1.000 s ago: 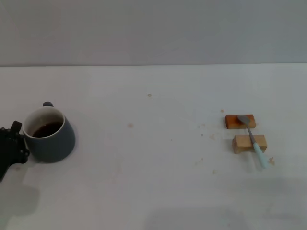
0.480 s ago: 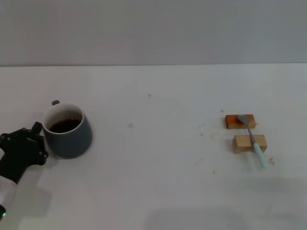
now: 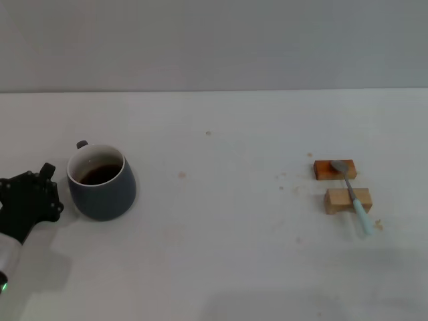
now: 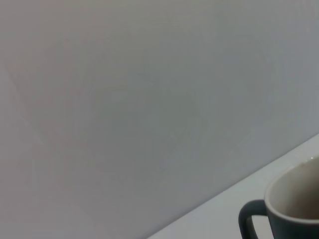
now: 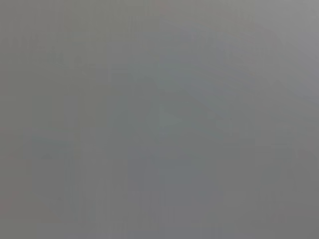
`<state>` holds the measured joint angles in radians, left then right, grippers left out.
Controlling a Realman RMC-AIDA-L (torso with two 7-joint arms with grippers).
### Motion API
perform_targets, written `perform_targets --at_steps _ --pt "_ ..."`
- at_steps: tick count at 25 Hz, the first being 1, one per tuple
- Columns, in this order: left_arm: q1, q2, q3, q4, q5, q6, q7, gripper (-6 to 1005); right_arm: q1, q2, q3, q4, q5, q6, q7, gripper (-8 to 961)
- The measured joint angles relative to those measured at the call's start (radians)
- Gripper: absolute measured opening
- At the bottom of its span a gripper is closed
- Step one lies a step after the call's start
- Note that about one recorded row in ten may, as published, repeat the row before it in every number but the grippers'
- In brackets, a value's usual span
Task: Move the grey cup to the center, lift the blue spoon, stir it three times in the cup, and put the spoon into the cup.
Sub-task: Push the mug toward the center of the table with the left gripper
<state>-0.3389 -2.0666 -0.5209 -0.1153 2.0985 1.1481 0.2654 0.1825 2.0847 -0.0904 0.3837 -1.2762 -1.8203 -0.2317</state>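
The grey cup (image 3: 101, 182) stands upright on the white table (image 3: 221, 254) at the left, with dark liquid inside and its small handle turned to the far side. My left gripper (image 3: 41, 194) is just left of the cup, close beside its wall. The cup's rim and handle also show in the left wrist view (image 4: 294, 209). The blue spoon (image 3: 352, 194) lies at the right across two wooden blocks, with its metal bowl at the far end and its pale handle towards me. My right gripper is out of view.
The spoon rests on a darker wooden block (image 3: 326, 170) and a lighter one (image 3: 339, 201). Small crumbs and stains dot the table around them. A grey wall stands behind the table's far edge.
The cup has slid to the right, from the table's left edge towards the middle, with my left gripper following beside it. In the last half second the gripper has drawn back a little.
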Motion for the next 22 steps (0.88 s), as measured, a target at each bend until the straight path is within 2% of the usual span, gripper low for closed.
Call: perform_targets --at_steps 8,22 --pt "-0.020 -0.002 0.017 -0.011 0.007 -0.003 0.000 -2 -0.005 0.000 0.000 0.003 0.000 -0.004 0.000 667" --pt "-0.026 -0.006 0.099 -0.073 0.010 -0.003 -0.002 -2 0.005 0.000 0.000 0.006 -0.006 -0.007 0.000 667"
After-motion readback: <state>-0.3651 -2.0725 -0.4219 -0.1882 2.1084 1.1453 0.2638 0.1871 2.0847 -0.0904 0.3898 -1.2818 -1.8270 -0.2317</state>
